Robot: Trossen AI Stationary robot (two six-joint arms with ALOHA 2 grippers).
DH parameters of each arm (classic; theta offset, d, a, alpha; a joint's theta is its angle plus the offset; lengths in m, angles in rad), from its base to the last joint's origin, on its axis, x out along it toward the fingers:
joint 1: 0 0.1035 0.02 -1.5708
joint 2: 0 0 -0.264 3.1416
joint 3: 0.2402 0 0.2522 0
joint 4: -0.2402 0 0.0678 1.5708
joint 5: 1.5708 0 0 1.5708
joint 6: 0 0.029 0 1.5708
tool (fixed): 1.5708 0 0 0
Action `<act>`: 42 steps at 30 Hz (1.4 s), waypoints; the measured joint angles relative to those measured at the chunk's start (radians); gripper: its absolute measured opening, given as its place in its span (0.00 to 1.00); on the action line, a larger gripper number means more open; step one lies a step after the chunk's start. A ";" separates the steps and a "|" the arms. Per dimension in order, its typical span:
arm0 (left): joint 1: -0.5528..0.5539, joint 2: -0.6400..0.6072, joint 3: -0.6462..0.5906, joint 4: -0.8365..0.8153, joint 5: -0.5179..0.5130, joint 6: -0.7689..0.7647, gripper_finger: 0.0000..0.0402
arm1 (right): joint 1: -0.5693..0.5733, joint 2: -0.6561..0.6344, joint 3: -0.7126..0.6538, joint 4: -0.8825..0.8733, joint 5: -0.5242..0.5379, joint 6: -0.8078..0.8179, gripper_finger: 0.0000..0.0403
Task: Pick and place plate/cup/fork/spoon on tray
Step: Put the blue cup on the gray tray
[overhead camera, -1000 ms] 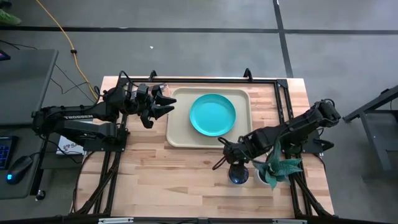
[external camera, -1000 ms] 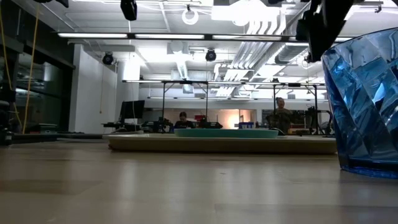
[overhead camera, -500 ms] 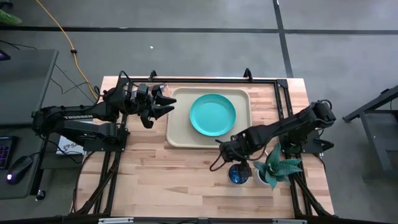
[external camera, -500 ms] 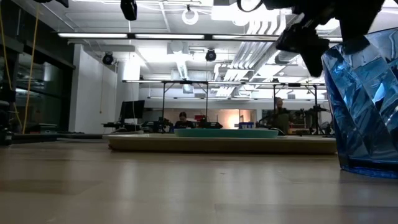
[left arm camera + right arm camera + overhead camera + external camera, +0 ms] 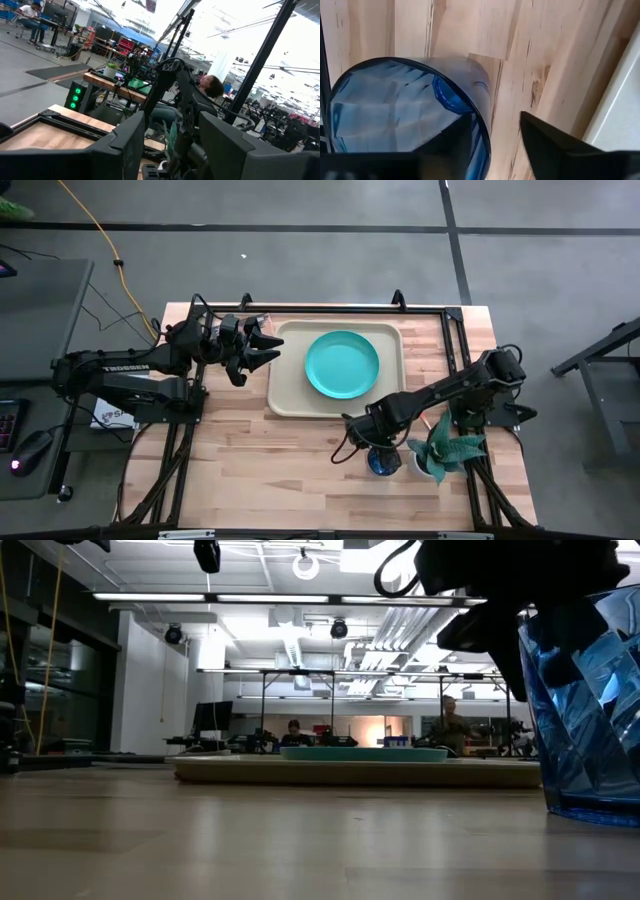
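The dark-blue cup [image 5: 383, 461] stands upright on the wood table near its front right; it also shows in the right wrist view [image 5: 395, 105] and the low view [image 5: 590, 710]. My right gripper [image 5: 362, 438] is open just above the cup's rim [image 5: 485, 135], one finger over the inside and one outside. The turquoise plate [image 5: 342, 364] lies flat in the beige tray [image 5: 290, 395]. My left gripper [image 5: 268, 347] is open and empty, raised beside the tray's far left corner. The fork and the spoon do not show.
A white pot with a teal leafy plant [image 5: 445, 448] stands right beside the cup, toward the table's right edge. A black frame rail [image 5: 452, 340] runs along the far and right sides. Bare wood [image 5: 260, 470] lies at the table's front left.
My right gripper has gone down to the cup's rim. The cup, plate and tray have stayed where they were.
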 joint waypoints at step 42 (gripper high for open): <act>0.000 0.000 0.000 0.001 0.000 -0.022 0.42 | -0.905 -0.221 0.057 -0.202 0.351 -0.145 0.00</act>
